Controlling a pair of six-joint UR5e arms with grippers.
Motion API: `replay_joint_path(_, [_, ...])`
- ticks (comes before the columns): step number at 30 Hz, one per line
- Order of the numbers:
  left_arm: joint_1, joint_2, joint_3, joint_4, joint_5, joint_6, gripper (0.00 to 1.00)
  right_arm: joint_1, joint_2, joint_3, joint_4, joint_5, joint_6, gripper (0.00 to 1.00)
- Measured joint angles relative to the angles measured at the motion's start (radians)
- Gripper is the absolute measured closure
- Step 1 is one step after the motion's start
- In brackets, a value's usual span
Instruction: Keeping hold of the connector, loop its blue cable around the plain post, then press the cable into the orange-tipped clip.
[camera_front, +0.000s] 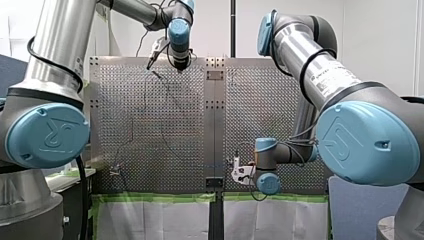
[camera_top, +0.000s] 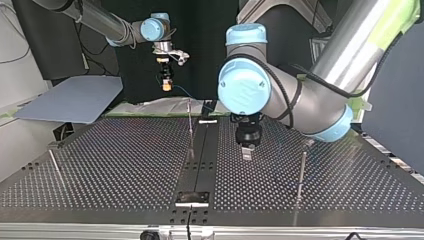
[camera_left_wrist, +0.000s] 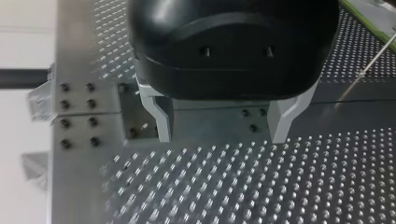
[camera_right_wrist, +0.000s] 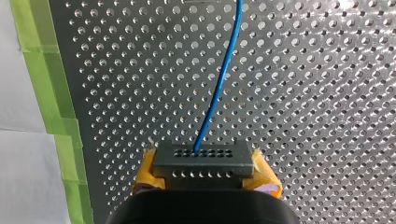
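The perforated table (camera_front: 150, 125) is spread beneath both arms, and its edge beside the right gripper (camera_right_wrist: 205, 176) is lined with green tape (camera_right_wrist: 51, 93). The left gripper (camera_left_wrist: 221, 139) is held well above the table, close to the bolted seam between its two plates. Its metal fingers (camera_left_wrist: 163, 121) are spread wide, and nothing is held between them. The right gripper is raised well above the table. Its yellow pads (camera_right_wrist: 145, 170) are closed on either side of the dark connector (camera_right_wrist: 204, 161), which is gripped between them. The blue cable (camera_right_wrist: 224, 79) is led out of the connector's holed face and is carried straight ahead of the right gripper, over the table. A thin upright post (camera_top: 190, 127) is seen near the left gripper, on the side toward the right gripper, and a second post (camera_top: 302, 172) on its other side. Whether either is tipped with orange cannot be told.
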Motion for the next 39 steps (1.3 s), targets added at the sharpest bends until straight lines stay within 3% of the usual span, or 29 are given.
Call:
replay_joint_path(3, [-0.021,-0.03,0.0,0.03,-0.03,0.03,0.0,0.0,0.0,0.0,0.0,0.0,0.0,1.0])
replay_joint_path(8, [-0.023,-0.079,0.0,0.067,-0.082,0.082,0.0,0.001,0.0,0.0,0.0,-0.001,0.0,1.0])
replay_joint_path(17, [0.014,-0.156,0.009,0.098,-0.167,0.167,0.0,0.004,0.0,0.0,-0.003,-0.006,0.0,1.0])
replay_joint_path(22, [0.039,-0.172,0.014,0.112,-0.214,0.21,0.0,0.005,0.0,-0.001,-0.004,-0.008,-0.001,1.0])
replay_joint_path(30, [0.06,-0.179,0.015,0.121,-0.235,0.229,0.0,0.006,0.0,-0.001,-0.006,-0.011,-0.002,1.0])
replay_joint_path(39, [0.064,-0.244,0.015,0.113,-0.26,0.233,0.0,0.009,0.0,0.0,-0.003,-0.012,-0.001,1.0])
